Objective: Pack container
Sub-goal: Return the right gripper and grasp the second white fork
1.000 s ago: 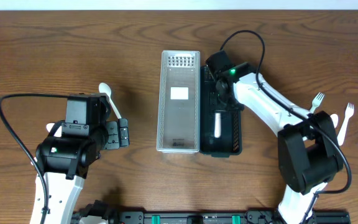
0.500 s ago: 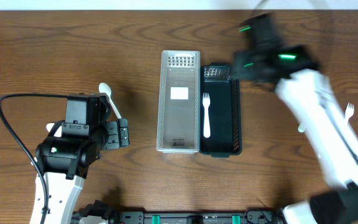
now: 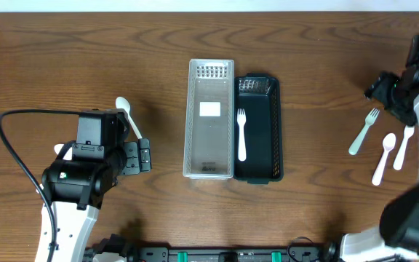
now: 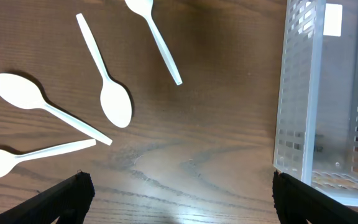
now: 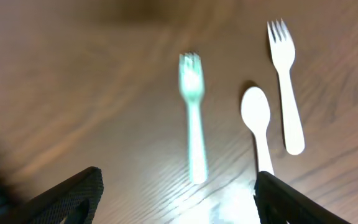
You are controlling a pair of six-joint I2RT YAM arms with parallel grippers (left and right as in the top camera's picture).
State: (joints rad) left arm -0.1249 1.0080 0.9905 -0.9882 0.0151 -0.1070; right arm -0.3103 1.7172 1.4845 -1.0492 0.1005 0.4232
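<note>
Midway along the wooden worktop (image 3: 326, 51), a clear container (image 3: 209, 156) of perforated plastic and a black container (image 3: 264, 156) stand side by side with their long walls touching, the black one toward the right edge. A white fork (image 3: 241, 135) lies lengthwise in the black container, tines toward the far edge; a white label (image 3: 209, 109) shows on the clear one's floor. The left tool (image 4: 179, 202) hovers near the left edge with its fingers spread wide and nothing between them, over bare wood between four white spoons (image 4: 107, 84) and the clear container's corner. The right tool (image 5: 178, 199), also wide and empty, hangs near the right edge above a pale green fork (image 5: 193, 121), a single spoon (image 5: 257, 118) and a second white fork (image 5: 286, 87), all lying loose on the wood; this view is blurred
</note>
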